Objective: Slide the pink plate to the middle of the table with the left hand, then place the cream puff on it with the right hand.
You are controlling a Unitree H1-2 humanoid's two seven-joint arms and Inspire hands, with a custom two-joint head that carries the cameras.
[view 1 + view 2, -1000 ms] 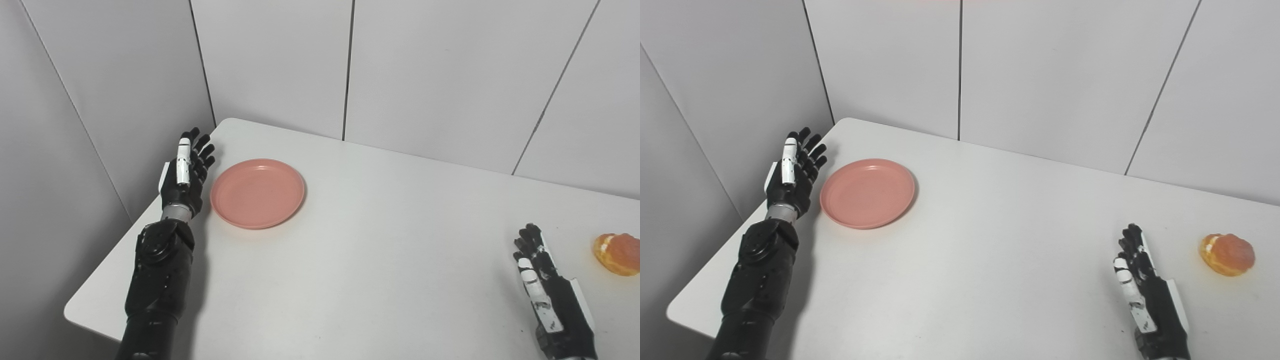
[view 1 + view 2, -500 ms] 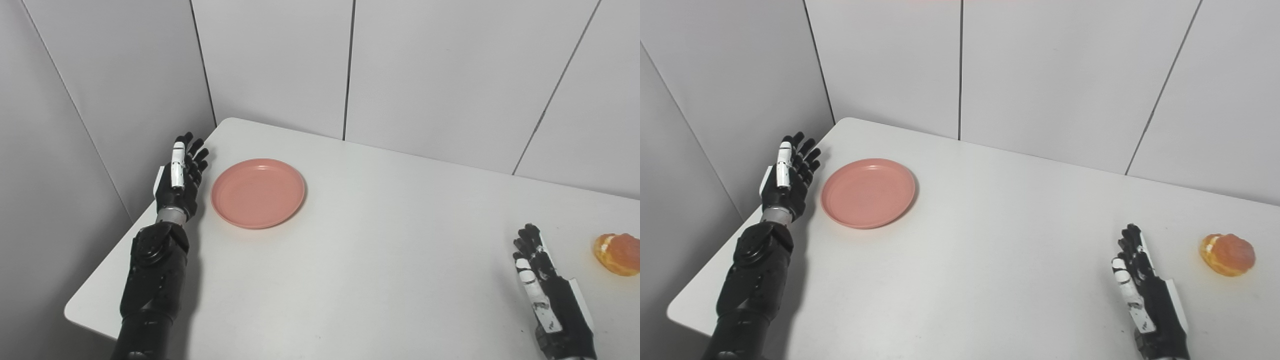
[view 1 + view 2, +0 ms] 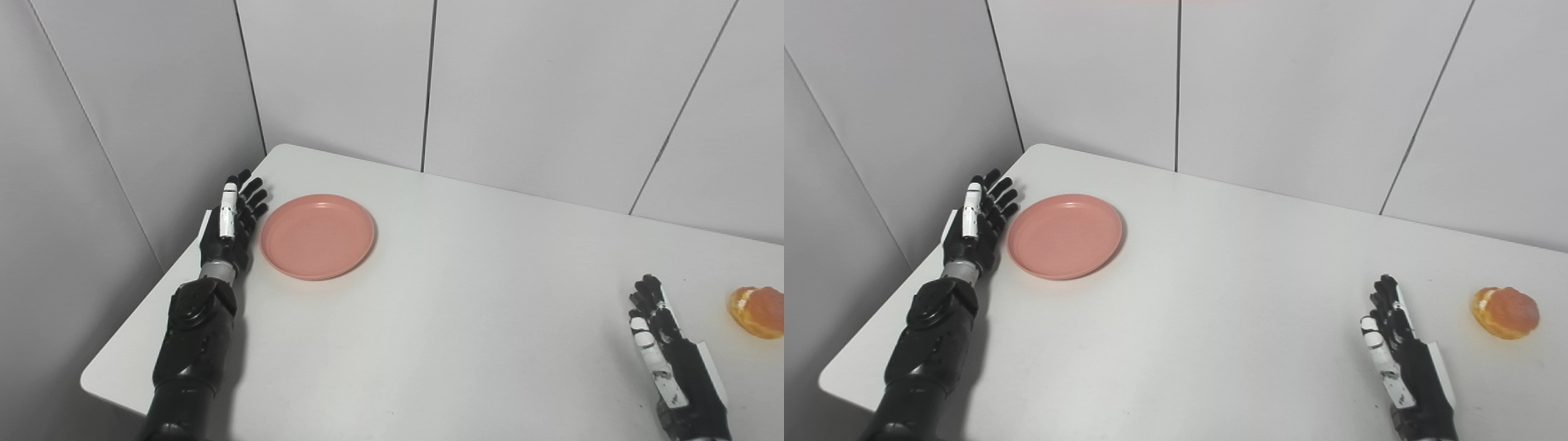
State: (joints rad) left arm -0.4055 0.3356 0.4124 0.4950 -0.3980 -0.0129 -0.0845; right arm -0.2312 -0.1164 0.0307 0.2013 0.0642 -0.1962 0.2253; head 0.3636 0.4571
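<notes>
Left hand (image 3: 229, 223) edge-on, fingers spread, empty, just beside pink plate (image 3: 317, 236); right hand (image 3: 1402, 352) likewise spread.

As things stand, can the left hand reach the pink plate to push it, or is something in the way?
Probably yes. The left hand, open with fingers extended, stands just beside the pink plate at its left rim, and nothing lies between them. The table towards the middle looks bare, so the sliding path seems free.

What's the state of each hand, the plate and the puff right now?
left hand: open, fingers straight, beside the plate's left rim.
right hand: open, empty, left of the puff.
pink plate: empty, flat, near the table's left end.
cream puff: on the table, untouched.
</notes>
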